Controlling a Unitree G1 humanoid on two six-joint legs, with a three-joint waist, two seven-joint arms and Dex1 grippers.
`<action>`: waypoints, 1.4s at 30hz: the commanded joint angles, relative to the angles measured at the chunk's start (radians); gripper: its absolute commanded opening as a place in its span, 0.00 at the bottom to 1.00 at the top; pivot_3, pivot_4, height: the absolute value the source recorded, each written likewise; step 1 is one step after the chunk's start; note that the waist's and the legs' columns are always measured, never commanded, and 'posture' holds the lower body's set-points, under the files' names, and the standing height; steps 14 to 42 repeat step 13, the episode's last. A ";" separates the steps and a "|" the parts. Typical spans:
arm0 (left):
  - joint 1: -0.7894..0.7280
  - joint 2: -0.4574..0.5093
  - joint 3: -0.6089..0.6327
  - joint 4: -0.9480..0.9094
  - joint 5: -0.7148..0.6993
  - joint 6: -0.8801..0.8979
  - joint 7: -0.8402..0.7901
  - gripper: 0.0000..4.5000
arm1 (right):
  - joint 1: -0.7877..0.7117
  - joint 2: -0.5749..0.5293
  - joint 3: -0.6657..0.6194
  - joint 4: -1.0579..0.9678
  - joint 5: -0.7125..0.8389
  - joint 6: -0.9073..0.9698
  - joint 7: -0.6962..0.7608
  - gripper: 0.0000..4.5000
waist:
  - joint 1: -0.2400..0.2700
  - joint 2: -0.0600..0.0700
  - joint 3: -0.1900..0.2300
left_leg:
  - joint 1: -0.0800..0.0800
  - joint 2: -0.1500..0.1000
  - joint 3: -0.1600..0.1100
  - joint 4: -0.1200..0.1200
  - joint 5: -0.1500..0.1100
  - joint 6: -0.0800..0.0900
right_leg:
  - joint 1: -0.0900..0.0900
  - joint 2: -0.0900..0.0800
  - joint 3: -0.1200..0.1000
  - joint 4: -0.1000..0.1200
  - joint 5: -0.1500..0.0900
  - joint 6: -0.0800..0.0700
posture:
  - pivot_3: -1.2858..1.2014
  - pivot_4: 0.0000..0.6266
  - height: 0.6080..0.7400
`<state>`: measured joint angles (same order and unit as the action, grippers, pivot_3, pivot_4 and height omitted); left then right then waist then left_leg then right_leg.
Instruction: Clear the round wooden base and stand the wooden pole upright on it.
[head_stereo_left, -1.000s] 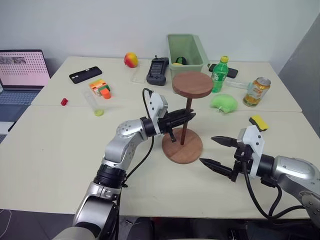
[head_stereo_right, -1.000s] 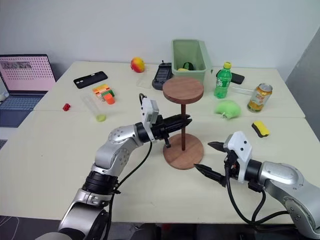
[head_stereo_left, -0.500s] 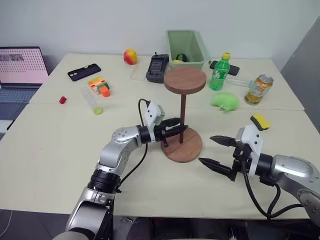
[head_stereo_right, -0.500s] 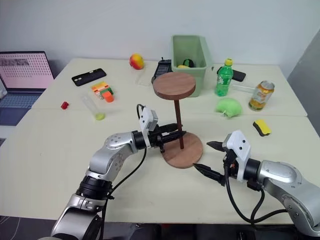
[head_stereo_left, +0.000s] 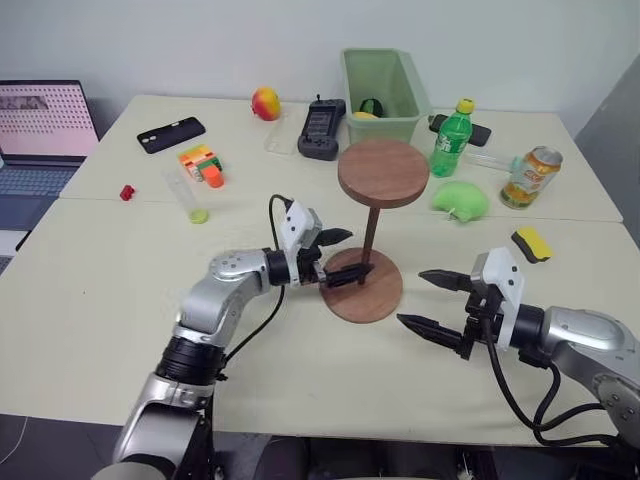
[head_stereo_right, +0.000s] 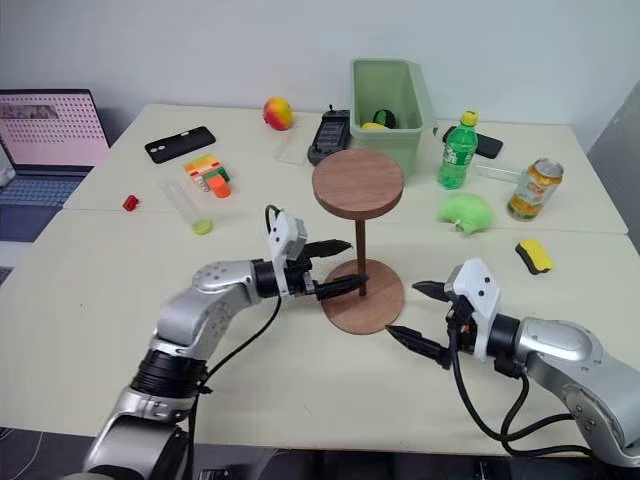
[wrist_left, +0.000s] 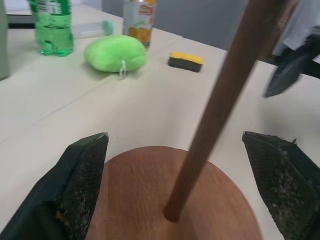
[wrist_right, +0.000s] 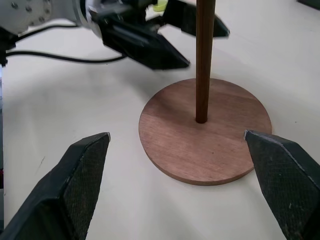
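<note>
Pole (head_stereo_left: 370, 243) stands upright in the centre hole of the bare round base (head_stereo_left: 363, 292) mid-frame on the bench (head_stereo_left: 100, 300), left gripper (head_stereo_left: 345, 255) jaws wide around it not touching, right gripper (head_stereo_left: 432, 301) jaws wide nearby, so task looks basically done.

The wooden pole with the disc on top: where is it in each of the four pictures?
Left eye view: the wooden pole stands mid-picture on the round wooden base.
Right eye view: mid-picture, disc uppermost.
Left wrist view: the rod slants up from the base.
Right wrist view: the rod rises from the base's centre.
Shared landmark: the base.
</note>
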<state>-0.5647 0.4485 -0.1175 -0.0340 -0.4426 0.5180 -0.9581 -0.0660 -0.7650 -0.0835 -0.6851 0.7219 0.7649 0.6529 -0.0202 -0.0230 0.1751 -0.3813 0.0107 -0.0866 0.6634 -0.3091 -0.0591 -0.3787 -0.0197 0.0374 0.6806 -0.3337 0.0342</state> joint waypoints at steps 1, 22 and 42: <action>-0.016 0.076 0.033 -0.094 -0.051 0.063 -0.056 0.99 | -0.016 0.001 -0.001 0.002 -0.009 -0.035 0.028 1.00 | -0.001 0.000 0.000 | 0.000 0.000 0.000 0.000 0.000 0.000 | 0.000 0.000 0.000 0.000 0.000 0.000 | 0.52 0.24 1.00; 0.003 0.474 0.171 -0.036 0.010 0.077 -0.155 0.99 | -0.020 -0.082 -0.057 0.117 -0.036 -0.102 0.182 1.00 | -0.007 0.002 0.003 | 0.000 0.000 0.000 0.000 -0.001 0.001 | 0.000 0.000 0.000 0.001 0.000 0.000 | 0.52 0.24 1.00; 0.003 0.474 0.171 -0.036 0.010 0.077 -0.155 0.99 | -0.020 -0.082 -0.057 0.117 -0.036 -0.102 0.182 1.00 | -0.007 0.002 0.003 | 0.000 0.000 0.000 0.000 -0.001 0.001 | 0.000 0.000 0.000 0.001 0.000 0.000 | 0.52 0.24 1.00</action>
